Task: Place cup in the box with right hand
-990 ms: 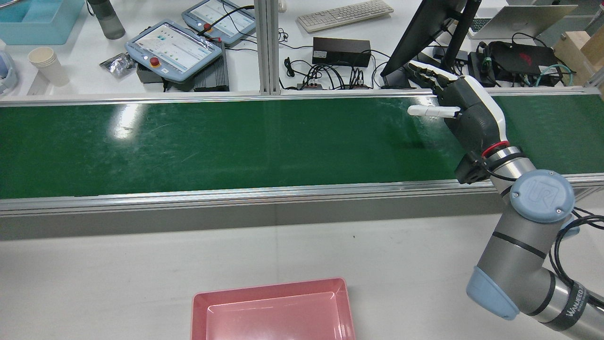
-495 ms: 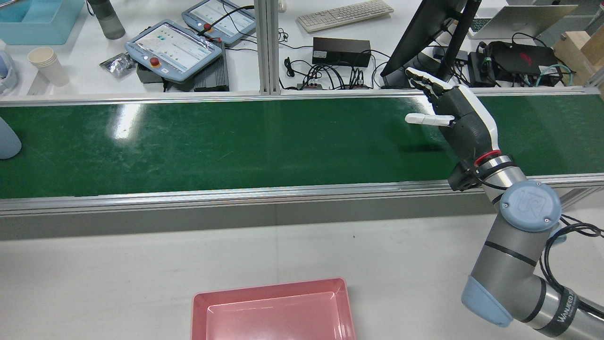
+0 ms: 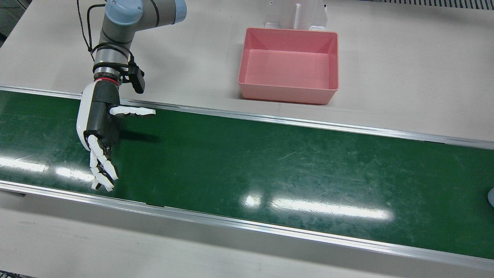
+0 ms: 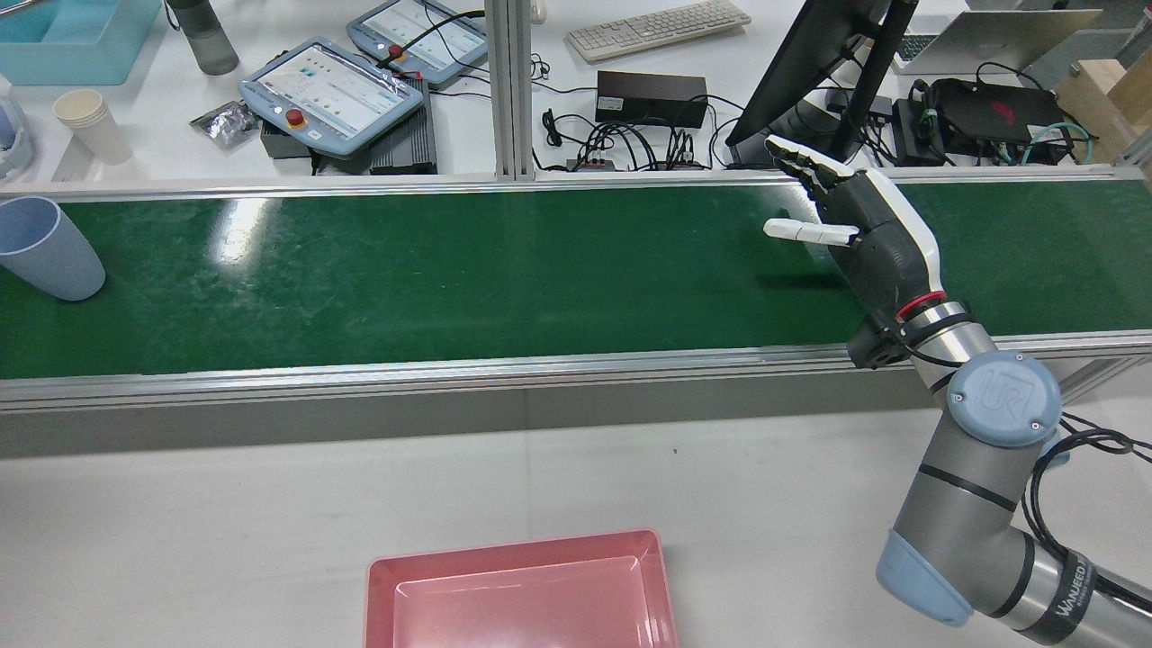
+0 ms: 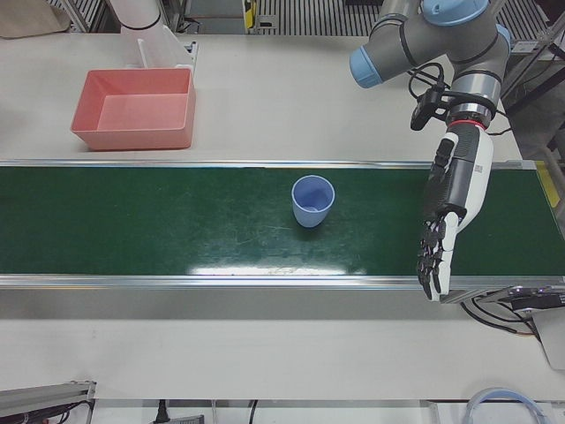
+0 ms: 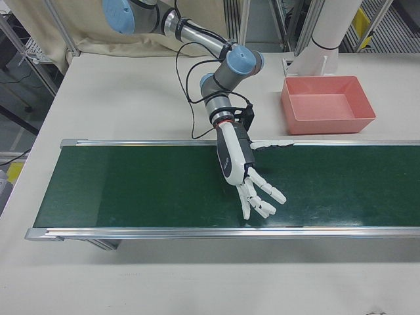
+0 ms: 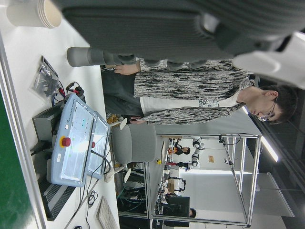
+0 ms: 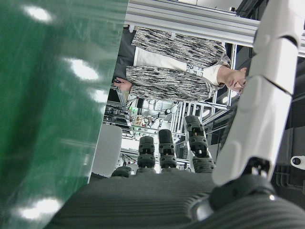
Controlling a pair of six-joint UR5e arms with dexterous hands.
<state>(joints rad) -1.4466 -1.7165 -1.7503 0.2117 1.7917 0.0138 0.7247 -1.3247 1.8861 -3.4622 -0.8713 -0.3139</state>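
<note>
The small pale blue plastic cup [image 5: 312,200] stands upright on the long green rubber belt [image 3: 270,162], mouth up. It is far over on the robot's left side, well apart from the right hand [image 4: 864,234]. It looks light and stiff, with thin smooth walls that get wider toward the top. So it may slip, or tip over if it gets bumped. A good place to hold it is probably around the middle of its round side, with the thumb on one side and the fingers on the other. The squeeze should be soft (a hard one could bend the rim). The right hand is black and white and hangs over the right part of the belt. Its fingers are spread apart, its thumb sticks out, and it holds nothing. The left hand [image 5: 450,203] is also spread and empty, just past the cup. The pink plastic box [image 3: 289,96] is a smooth, shallow rectangle. It sits empty on the pale table behind the belt.
</note>
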